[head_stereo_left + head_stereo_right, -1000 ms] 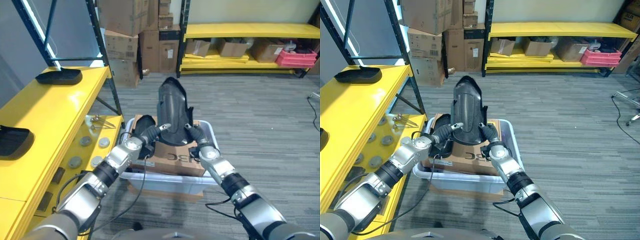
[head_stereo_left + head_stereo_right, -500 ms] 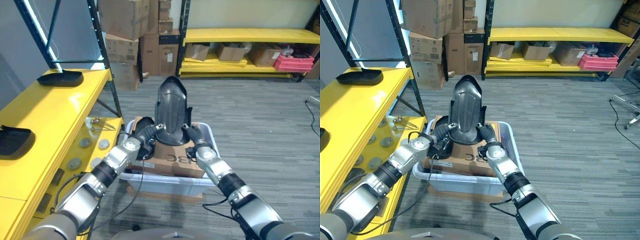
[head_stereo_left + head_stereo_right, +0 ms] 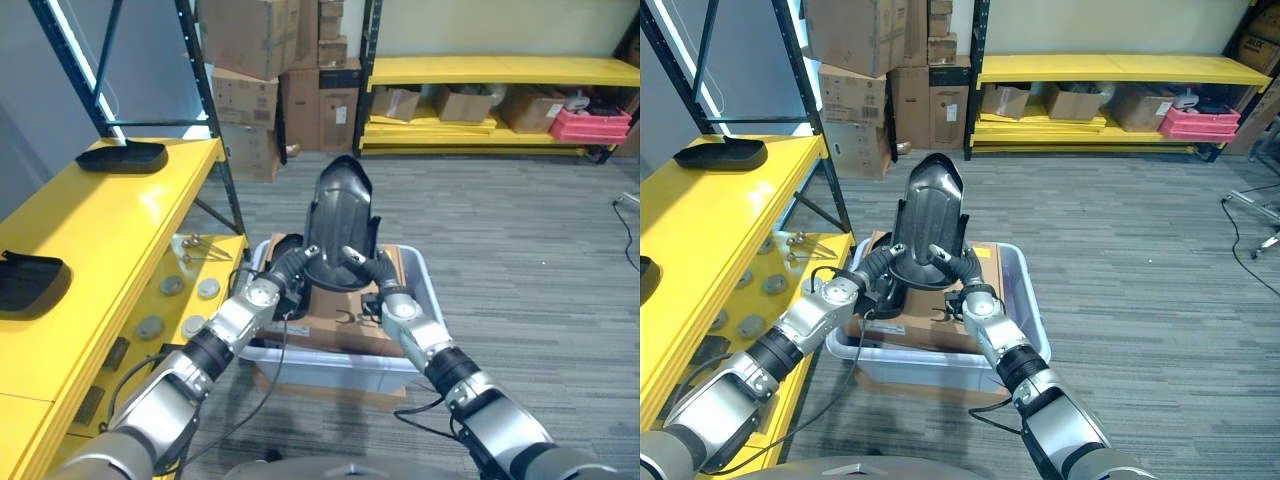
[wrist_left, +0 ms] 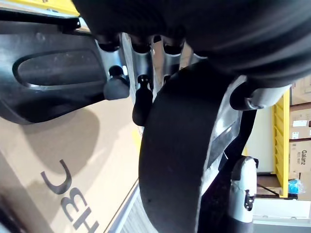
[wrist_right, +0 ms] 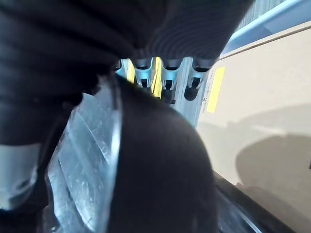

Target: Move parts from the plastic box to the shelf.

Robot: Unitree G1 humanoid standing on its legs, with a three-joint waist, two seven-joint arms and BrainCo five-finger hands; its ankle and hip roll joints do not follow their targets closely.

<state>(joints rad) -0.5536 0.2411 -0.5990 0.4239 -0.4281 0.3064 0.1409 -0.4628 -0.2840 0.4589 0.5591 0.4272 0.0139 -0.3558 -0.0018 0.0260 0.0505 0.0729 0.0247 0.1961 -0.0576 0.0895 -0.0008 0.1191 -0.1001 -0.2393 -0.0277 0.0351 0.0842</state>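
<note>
One black moulded part [image 3: 343, 222] stands upright above the plastic box [image 3: 415, 363], held by the left robot hand. The left robot hand [image 3: 291, 270] curls its fingers round the part's lower left edge; the right robot hand [image 3: 368, 268] opens at its lower right edge. One brown cardboard box [image 3: 350, 320] lies inside the plastic box, beneath the part. On the yellow shelf [image 3: 110, 230] at left rest two more black parts: one far [image 3: 121, 155], one near [image 3: 28, 281]. Several round metal discs [image 3: 172, 284] lie on the lower tier.
</note>
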